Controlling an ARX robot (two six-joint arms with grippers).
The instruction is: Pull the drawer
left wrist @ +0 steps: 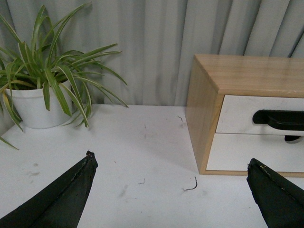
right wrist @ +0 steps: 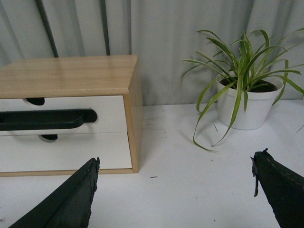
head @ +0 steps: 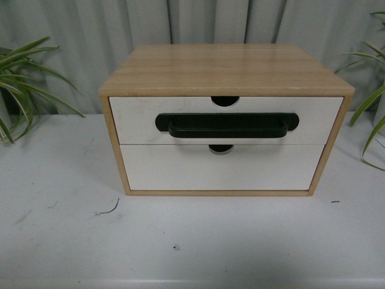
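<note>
A light wooden cabinet (head: 225, 69) stands on the white table (head: 60, 241). Its upper drawer (head: 138, 117) has a white front, a long black bar handle (head: 227, 125) and a half-round notch in the top edge; it sits flush and closed. The same drawer (left wrist: 237, 114) shows in the left wrist view, and the drawer (right wrist: 109, 114) in the right wrist view. My left gripper (left wrist: 171, 164) hangs open over the table to the cabinet's left. My right gripper (right wrist: 175, 160) is open to the cabinet's right. Neither arm shows in the front view.
Below is a plain white drawer front (head: 219, 171) without a handle. A potted spider plant (left wrist: 42, 90) stands at the left, another potted plant (right wrist: 247, 90) at the right. Grey curtain (head: 78, 30) hangs behind. A small dark scrap (head: 108, 211) lies on the table.
</note>
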